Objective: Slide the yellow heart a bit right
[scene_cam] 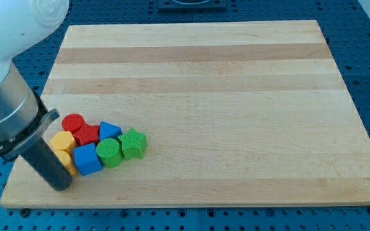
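Observation:
Several blocks sit in a tight cluster at the view's lower left on the wooden board [236,96]. Two yellow blocks are at the cluster's left edge: an upper one [63,140] and a lower one [69,163] partly hidden by my rod. I cannot tell which of them is the heart. My tip [61,187] rests just below and left of the lower yellow block, touching or nearly touching it. A blue cube [87,158] lies right against the yellow blocks on their right.
A red cylinder [73,122], a red star [87,135], a blue triangular block [110,130], a green cylinder [108,153] and a green star [133,143] complete the cluster. The board's left edge and bottom edge are close to my tip.

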{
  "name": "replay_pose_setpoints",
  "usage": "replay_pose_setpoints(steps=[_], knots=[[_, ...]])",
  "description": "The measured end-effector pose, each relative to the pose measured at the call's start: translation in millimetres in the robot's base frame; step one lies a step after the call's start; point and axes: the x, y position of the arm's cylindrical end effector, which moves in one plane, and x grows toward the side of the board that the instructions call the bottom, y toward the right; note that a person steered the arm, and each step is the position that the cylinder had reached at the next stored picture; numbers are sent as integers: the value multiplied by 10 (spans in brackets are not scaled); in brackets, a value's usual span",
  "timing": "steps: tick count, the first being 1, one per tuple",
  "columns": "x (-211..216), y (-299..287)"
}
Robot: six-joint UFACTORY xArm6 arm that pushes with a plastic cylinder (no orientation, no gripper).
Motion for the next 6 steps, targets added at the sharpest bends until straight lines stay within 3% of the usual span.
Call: replay_pose_setpoints(steps=[2, 4, 6], knots=[[-403, -107], [-80, -543], [-485, -715]])
